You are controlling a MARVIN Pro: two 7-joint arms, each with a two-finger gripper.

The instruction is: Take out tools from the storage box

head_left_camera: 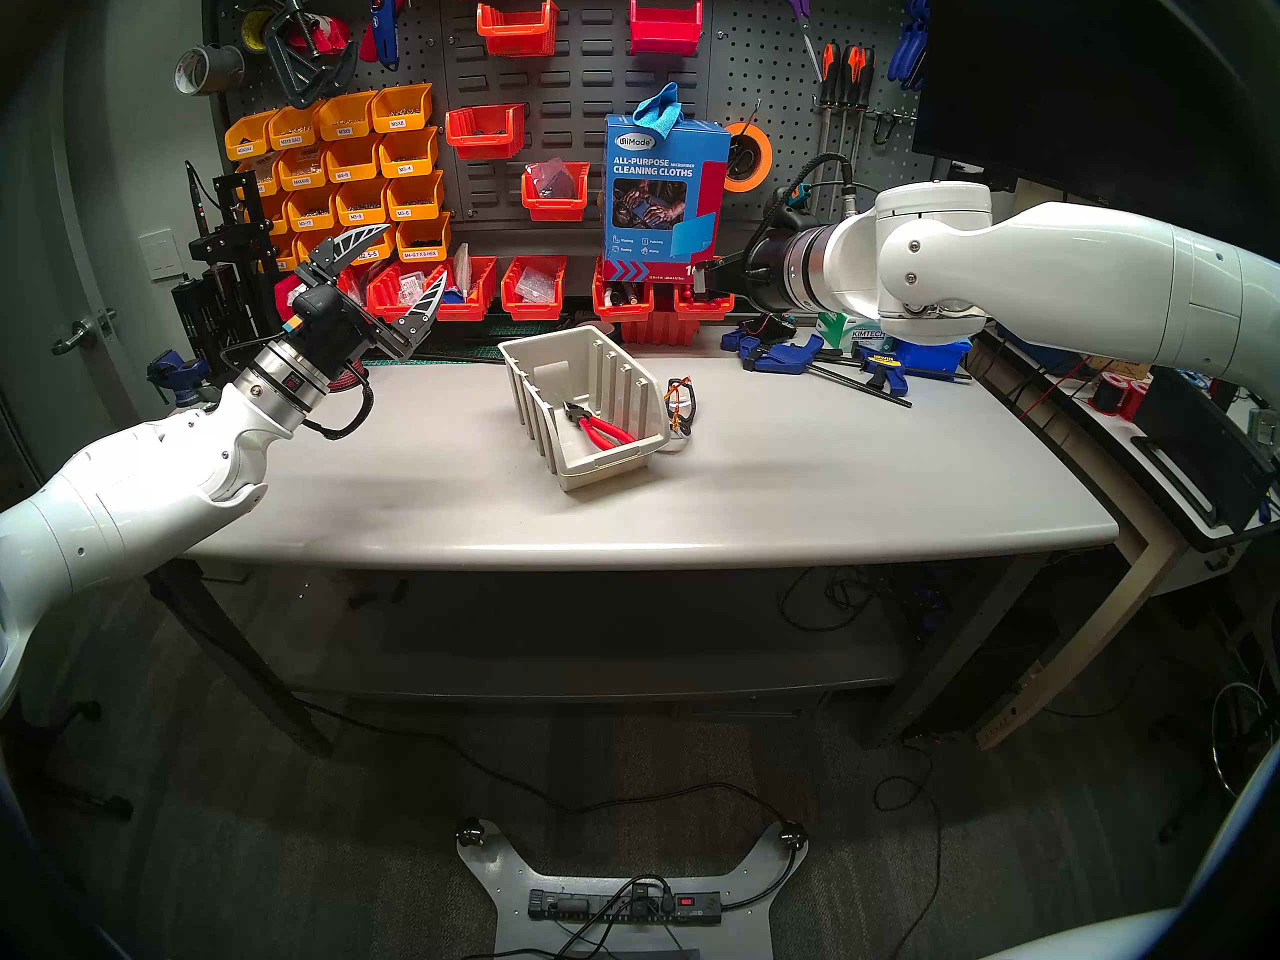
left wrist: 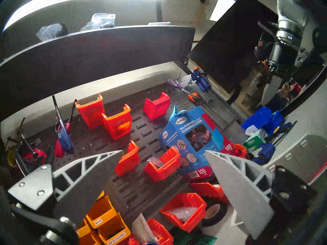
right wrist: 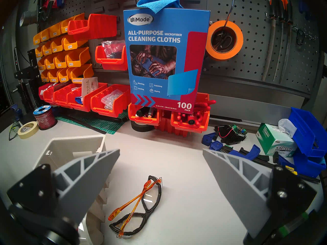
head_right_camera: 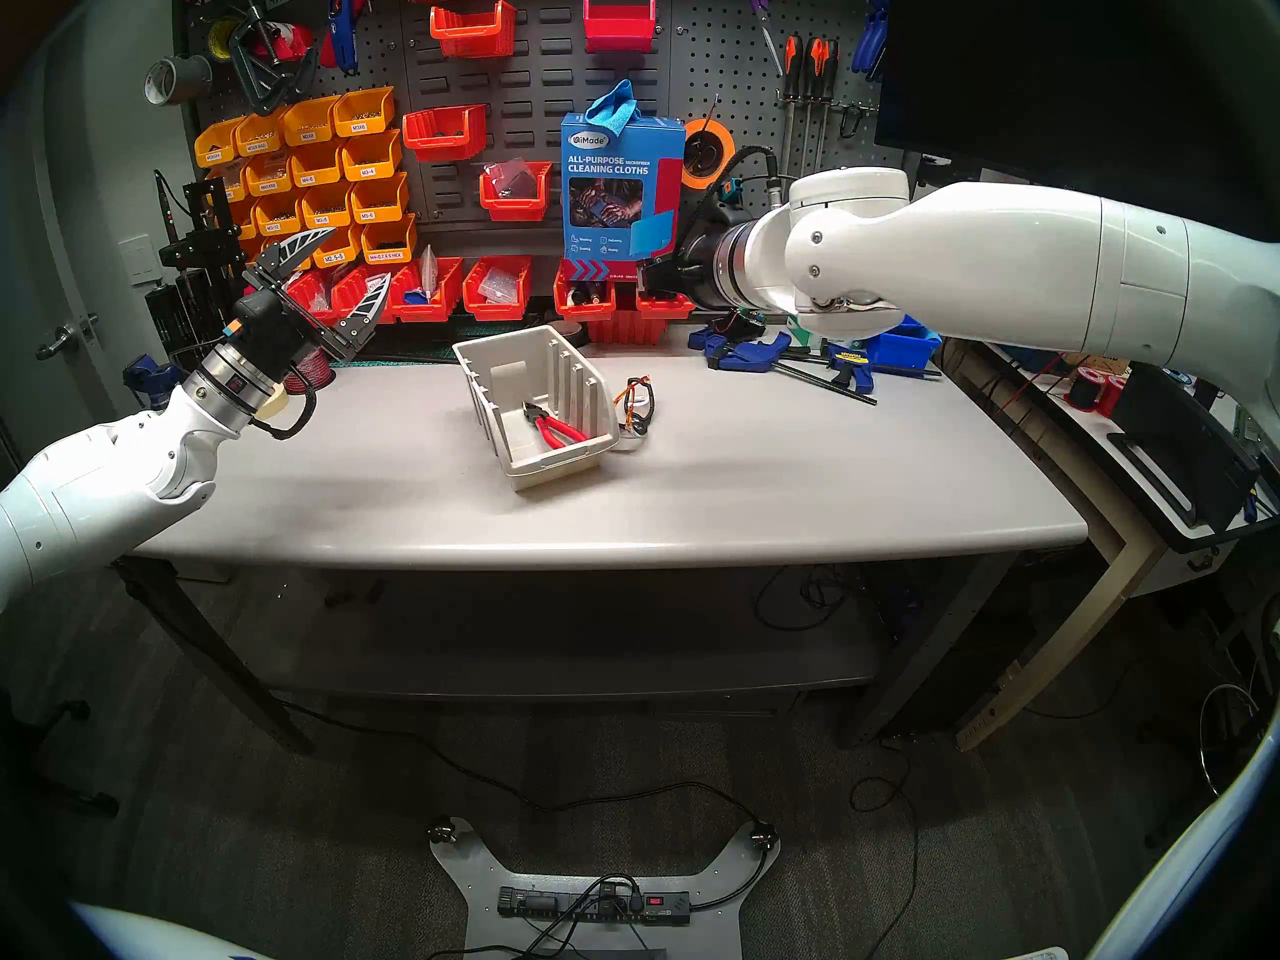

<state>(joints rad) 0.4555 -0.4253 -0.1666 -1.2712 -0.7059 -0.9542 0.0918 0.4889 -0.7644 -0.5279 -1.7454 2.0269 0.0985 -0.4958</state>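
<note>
Storage box: the beige-grey plastic storage box (head_left_camera: 589, 404) sits near the middle of the surface (head_left_camera: 796, 480), open at the top, with ribbed outer sides, upright divider slots on its inner right wall and a low lip at the near end.
Pliers: red-handled pliers (head_left_camera: 596, 426) with dark metal jaws lie inside the box, on its floor, jaws toward the far end.
Safety glasses: folded safety glasses (right wrist: 137, 208) lie out on the surface just to the right of the box; clear lenses, black frame, translucent orange arms crossed over each other.
Left gripper: the left gripper (head_left_camera: 409, 273) is raised at the left, near the far edge of the surface and well apart from the box, tilted upward; its grey ribbed, wedge-shaped fingers are spread wide with nothing between them.
Right gripper: the right gripper (right wrist: 161, 195) hangs above the surface over the glasses, pointing toward the far wall and slightly down; its fingers are spread wide, empty, touching nothing.
Surface: smooth, pale grey, rounded edges.
Far right: blue bar clamps (head_left_camera: 817, 359) lie at the far right edge.
Back wall: dark pegboard with orange and red bins, and a blue cleaning-cloth carton (head_left_camera: 661, 196).
</note>
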